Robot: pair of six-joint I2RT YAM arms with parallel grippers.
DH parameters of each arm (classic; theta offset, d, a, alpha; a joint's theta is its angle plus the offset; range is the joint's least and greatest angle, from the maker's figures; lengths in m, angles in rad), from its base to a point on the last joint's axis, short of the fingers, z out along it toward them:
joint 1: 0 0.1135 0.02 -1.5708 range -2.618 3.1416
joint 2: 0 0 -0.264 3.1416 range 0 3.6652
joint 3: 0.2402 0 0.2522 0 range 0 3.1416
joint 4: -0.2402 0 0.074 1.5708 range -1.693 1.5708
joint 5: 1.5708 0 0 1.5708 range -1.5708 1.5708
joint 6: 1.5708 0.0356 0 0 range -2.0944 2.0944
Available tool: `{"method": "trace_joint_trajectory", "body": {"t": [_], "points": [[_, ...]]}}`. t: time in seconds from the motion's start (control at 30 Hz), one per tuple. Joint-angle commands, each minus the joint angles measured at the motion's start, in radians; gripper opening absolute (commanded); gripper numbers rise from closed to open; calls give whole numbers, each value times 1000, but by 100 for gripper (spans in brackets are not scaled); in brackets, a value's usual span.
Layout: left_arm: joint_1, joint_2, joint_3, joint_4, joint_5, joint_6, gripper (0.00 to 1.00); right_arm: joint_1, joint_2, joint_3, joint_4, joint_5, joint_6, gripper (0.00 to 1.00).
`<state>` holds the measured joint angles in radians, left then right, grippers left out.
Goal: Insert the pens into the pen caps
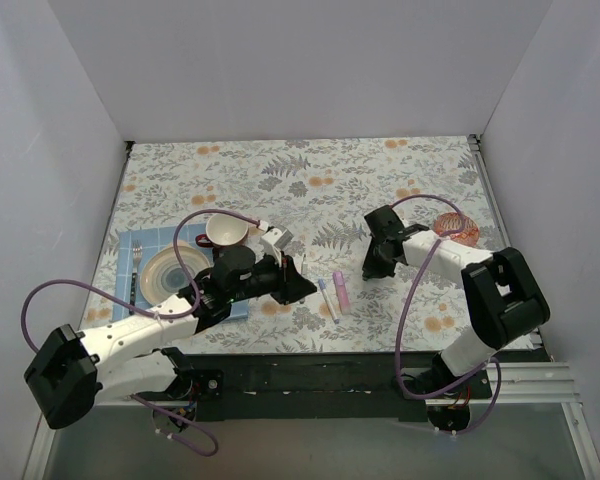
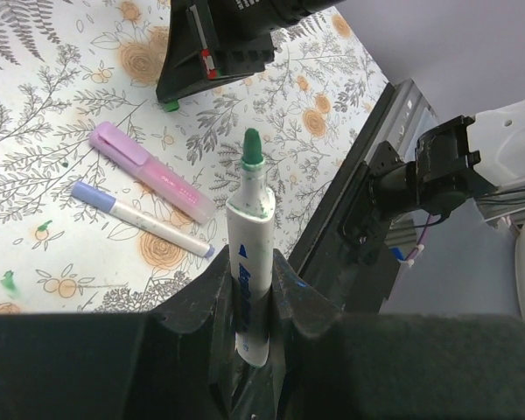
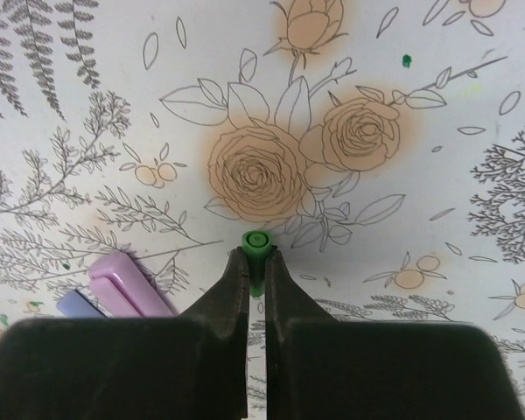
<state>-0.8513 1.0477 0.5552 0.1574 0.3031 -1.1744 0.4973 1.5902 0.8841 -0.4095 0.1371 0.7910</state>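
Note:
My left gripper (image 2: 250,273) is shut on a white pen (image 2: 248,214) with a bare green tip, which points upwards. My right gripper (image 3: 257,261) is shut on a small green pen cap (image 3: 256,244), held just above the table; the cap also shows in the left wrist view (image 2: 170,105). From above, the left gripper (image 1: 305,288) and the right gripper (image 1: 372,268) stand a short way apart. Between them lie a thick pink pen (image 1: 341,292) and a slim white pen with a lilac cap (image 1: 327,298).
A blue mat (image 1: 128,246) at the left bears a plate (image 1: 175,272) and a fork (image 1: 136,275). A white cup (image 1: 226,230) stands behind my left arm. An orange round object (image 1: 456,228) lies at the right. The black front rail (image 1: 310,372) bounds the near edge.

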Motion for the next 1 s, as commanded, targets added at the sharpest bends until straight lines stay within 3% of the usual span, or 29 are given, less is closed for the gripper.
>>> {"method": "trace_joint_trajectory", "body": {"t": [0.0,0.97], "points": [[-2,55,-8,119,37,-27,0,-6,-67,-19,-14,13,-96,1],[-2,337,-1,421,284,-93,0,52,-519,-22,179,-274,-41,1]]}}
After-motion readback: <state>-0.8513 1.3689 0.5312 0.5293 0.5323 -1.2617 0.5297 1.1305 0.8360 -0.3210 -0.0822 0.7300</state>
